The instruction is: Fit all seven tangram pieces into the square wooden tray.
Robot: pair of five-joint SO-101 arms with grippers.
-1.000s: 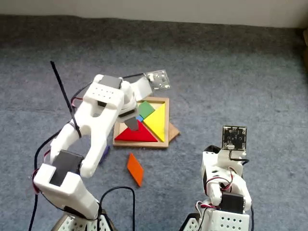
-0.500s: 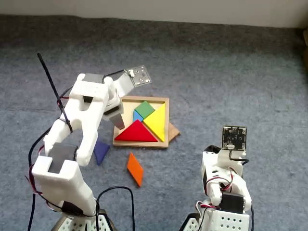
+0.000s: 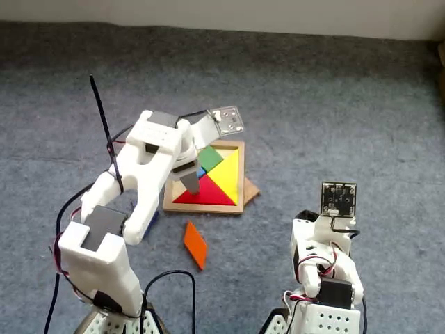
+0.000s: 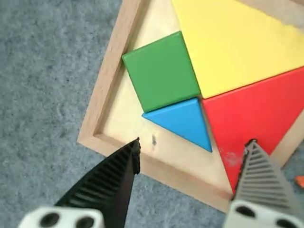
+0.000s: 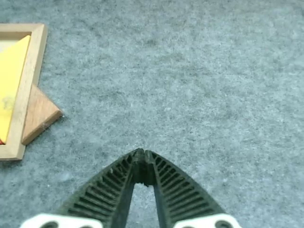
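Observation:
The square wooden tray (image 3: pixel 206 207) lies mid-table. It holds a green square (image 3: pixel 211 157), a yellow triangle (image 3: pixel 227 178) and a red triangle (image 3: pixel 208 194). In the left wrist view a small blue triangle (image 4: pixel 183 122) lies between the green square (image 4: pixel 161 71) and the red triangle (image 4: pixel 259 109). My left gripper (image 4: pixel 192 151) hangs open and empty just above the tray's left part, over that blue triangle. An orange parallelogram (image 3: pixel 195 244) lies on the carpet in front of the tray. My right gripper (image 5: pixel 144 167) is shut and empty over bare carpet.
A brown wooden triangle (image 3: pixel 251 189) pokes out from under the tray's right edge, also the brown triangle (image 5: pixel 41 114) in the right wrist view. A purple piece (image 3: pixel 152 216) peeks out from under the left arm. Grey carpet covers the table; the right arm (image 3: pixel 327 257) stands at the front right.
The left arm swung left to the tray's edge, baring the purple triangle, then came back over the tray's left part. The right arm has not moved.

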